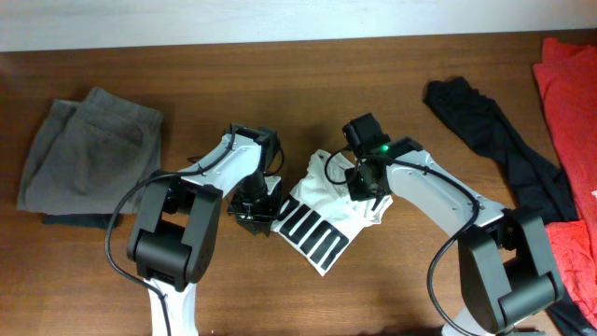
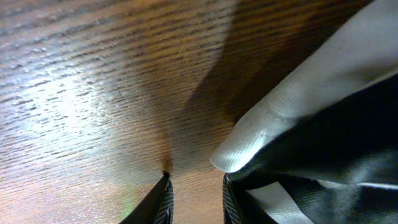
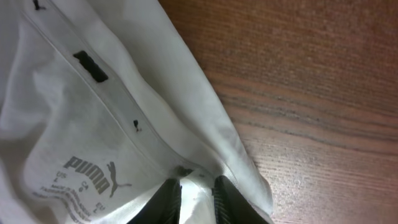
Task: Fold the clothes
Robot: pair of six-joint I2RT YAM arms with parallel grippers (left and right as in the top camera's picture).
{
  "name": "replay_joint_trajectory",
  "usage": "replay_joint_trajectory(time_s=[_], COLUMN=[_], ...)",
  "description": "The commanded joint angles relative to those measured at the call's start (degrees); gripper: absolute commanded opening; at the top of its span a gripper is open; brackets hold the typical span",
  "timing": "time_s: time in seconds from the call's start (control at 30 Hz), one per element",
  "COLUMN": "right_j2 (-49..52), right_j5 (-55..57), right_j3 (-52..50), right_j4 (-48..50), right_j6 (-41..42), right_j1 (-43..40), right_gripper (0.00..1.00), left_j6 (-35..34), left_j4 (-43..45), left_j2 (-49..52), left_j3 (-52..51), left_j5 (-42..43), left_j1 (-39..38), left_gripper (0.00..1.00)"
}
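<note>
White cotton garment with black block PUMA lettering (image 1: pixel 322 217) lies bunched mid-table between arms. Soft, light, limp: I'd pinch hem corners. Left gripper (image 2: pixel 196 200) narrowly apart, empty, beside cloth. Right gripper (image 3: pixel 194 198) straddles fold; can't tell if pinching. Smooth brown wooden table (image 1: pixel 392 56); grey-khaki trousers (image 1: pixel 89 154) left, thin black garment (image 1: pixel 485 131) right.

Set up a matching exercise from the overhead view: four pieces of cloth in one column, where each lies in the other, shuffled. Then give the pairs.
Column one
1. white PUMA garment
2. grey-khaki trousers
3. black garment
4. red cloth

Column two
A. at the right edge of the view
B. far left
C. in the centre
D. upper right, just left of the red one

Pairs: 1-C, 2-B, 3-D, 4-A
</note>
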Motion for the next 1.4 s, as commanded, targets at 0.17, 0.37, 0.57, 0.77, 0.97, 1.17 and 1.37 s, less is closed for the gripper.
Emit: replay_joint_trajectory(time_s=[0.17,0.37,0.57,0.77,0.97,1.17,1.37], right_j2=[-0.13,-0.11,-1.20,-5.38,-9.20,-12.02,-14.47], right_j5=[1.51,1.07,1.05,1.11,1.11,1.84,2.43], right_j3=[-0.48,-0.48,1.38,9.42,16.65,19.93,20.17], right_j4=[-0.42,-0.61,-3.08,-10.36,-15.39,-19.15,-20.46], right_j6=[0.68,0.68,0.68,0.66,0.66,0.66,0.68], right_j1=[0.00,0.00,0.00,0.00,0.00,0.00,0.00], right_gripper=[0.27,0.27,0.34,0.40,0.43,0.44,0.45], left_j6=[0.33,1.55,12.83,20.50,20.57,20.96,20.96], left_j4=[2.38,12.11,19.12,21.79,23.78,24.33,25.14], left_j2=[-6.19,-7.76,-7.74,-7.69,-5.99,-1.22,3.56], left_j3=[4.20,6.14,6.14,6.14,6.12,6.12,6.12], left_j5=[-4.61,-2.05,15.21,21.59,21.88,25.42,29.27], left_j1=[2.75,3.52,3.52,3.52,3.52,3.50,3.45], left_gripper=[0.33,0.70,0.79,0.93,0.95,0.95,0.93])
